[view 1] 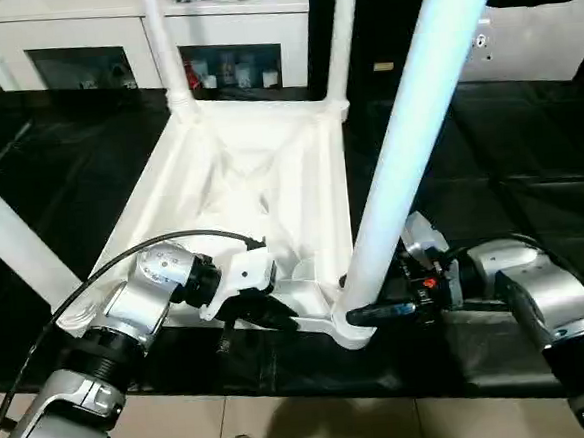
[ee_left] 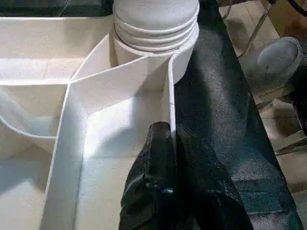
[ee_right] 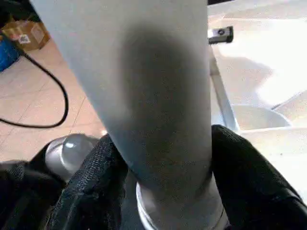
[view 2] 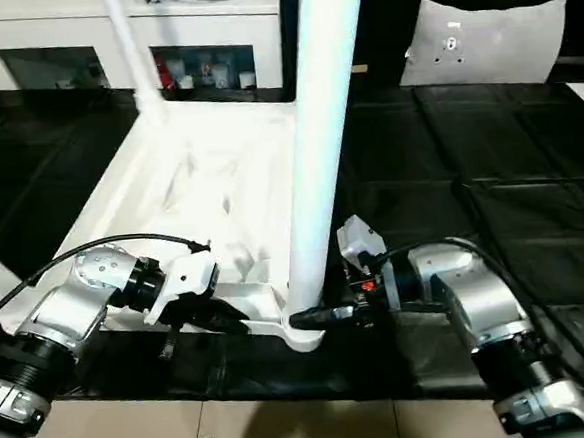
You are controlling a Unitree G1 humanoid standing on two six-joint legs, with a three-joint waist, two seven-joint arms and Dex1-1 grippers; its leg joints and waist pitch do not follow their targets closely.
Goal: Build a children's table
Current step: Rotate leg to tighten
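The white table top (view 1: 239, 173) lies upside down on the black mat, its ribbed underside facing up. Legs stand in the far left socket (view 1: 165, 47), the far right socket (view 1: 342, 35) and the near left corner (view 1: 8, 239). The near right leg (view 1: 407, 141) rises tilted from its corner socket (view 1: 345, 326). My right gripper (view 1: 364, 314) is shut around this leg's base, with a black finger (ee_right: 91, 182) on each side of it. My left gripper (view 1: 264, 316) is shut on the top's near rim wall (ee_left: 170, 96), just beside the leg's threaded end (ee_left: 156, 24).
A white cabinet with glass doors (view 1: 89, 43) stands behind the mat. A flat white board (view 1: 535, 37) leans at the back right. The black mat (view 1: 511, 194) ends close to me, where tiled floor (view 1: 286, 425) begins. On that floor lie a black cable (ee_right: 48, 115) and a cardboard box (ee_right: 26, 31).
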